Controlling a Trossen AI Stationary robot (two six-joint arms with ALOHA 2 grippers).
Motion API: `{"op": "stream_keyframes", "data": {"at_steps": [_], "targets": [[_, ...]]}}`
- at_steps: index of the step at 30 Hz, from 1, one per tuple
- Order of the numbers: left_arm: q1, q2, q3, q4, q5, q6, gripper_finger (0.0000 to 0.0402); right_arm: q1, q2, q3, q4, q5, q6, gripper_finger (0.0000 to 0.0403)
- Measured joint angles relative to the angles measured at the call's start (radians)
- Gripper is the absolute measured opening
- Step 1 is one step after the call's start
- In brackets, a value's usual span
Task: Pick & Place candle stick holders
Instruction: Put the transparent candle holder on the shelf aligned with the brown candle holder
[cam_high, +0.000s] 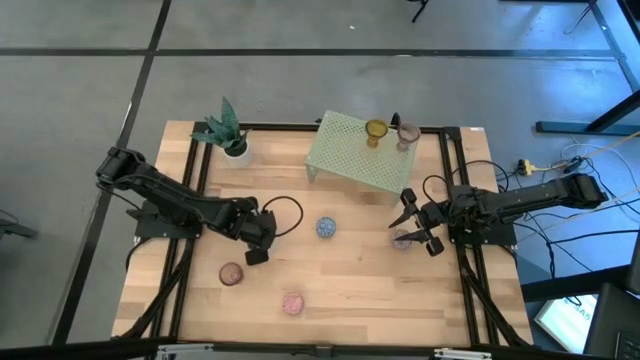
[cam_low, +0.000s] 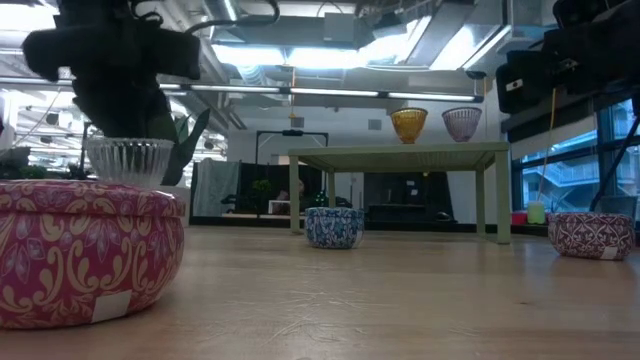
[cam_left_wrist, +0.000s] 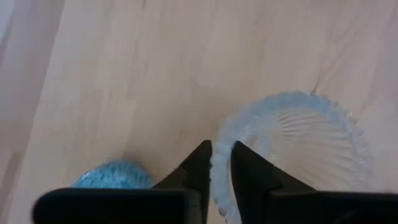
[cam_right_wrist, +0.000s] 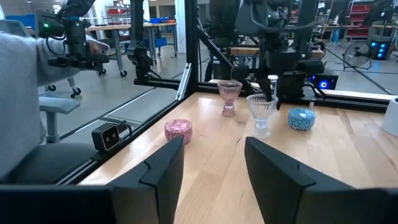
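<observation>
Presently the left gripper (cam_left_wrist: 221, 163) is closed on the rim of a clear glass holder (cam_left_wrist: 305, 149), one finger inside the cup and one outside. A blue holder (cam_high: 326, 228) sits just beyond it. The right gripper (cam_high: 415, 222) stands open above a purple holder (cam_high: 403, 238).

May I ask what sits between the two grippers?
The blue holder, between the left gripper pinching a clear holder and the right gripper; high view shows it.
</observation>
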Motion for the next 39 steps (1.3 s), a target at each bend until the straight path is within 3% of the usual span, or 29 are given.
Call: {"op": "stream_keyframes", "data": {"at_steps": [3,13,20,31,39], "targets": [[0.0,-0.005,-0.001,0.012,-0.015,0.0,0.0019,0.0,0.0,0.0,-0.002,0.0,0.0,0.0173],[0.001,-0.022,-0.008,0.036,-0.065,0.004,0.0018,0.0,0.001,0.001,0.002,0.006,0.001,0.0173],[0.012,-0.021,0.0,0.109,-0.097,-0.004,0.0018,0.0,0.001,0.001,0.029,0.156,0.028,0.0173],[0.096,-0.023,0.219,0.115,-0.152,0.139,0.0018,0.0,0.001,0.001,0.031,0.288,0.053,0.0173],[0.17,-0.023,0.363,0.123,-0.18,0.253,0.0021,0.0,0.001,0.001,0.021,0.29,0.053,0.0173]]}}
